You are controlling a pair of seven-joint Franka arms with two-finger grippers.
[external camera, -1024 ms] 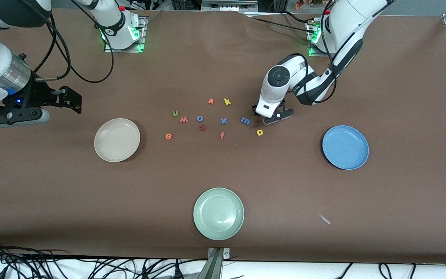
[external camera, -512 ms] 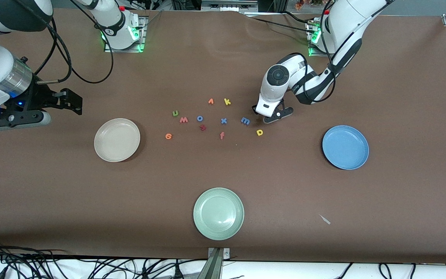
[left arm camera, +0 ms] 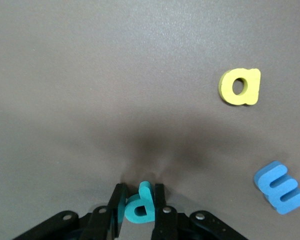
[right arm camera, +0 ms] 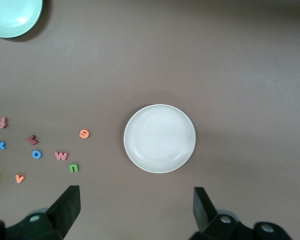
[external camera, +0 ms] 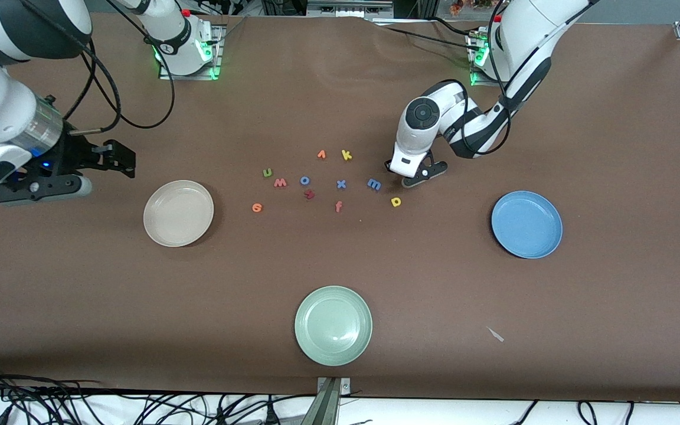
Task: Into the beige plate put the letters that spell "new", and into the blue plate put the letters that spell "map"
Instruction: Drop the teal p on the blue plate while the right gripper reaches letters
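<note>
Brown table (external camera: 340, 277), beige plate (external camera: 178, 213) & blue plate (external camera: 526, 224) empty; left hand (left arm camera: 139, 210) pinching teal p (left arm camera: 140, 206); right hand (right arm camera: 135, 207) wide open.

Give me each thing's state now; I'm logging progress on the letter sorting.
Left gripper: shut on the teal p, at the table.
Right gripper: open, up over the beige plate.
Beige plate: empty.
Blue plate: empty.
Green plate: empty.
Yellow a: flat on the table.
Blue m: flat on the table.
</note>
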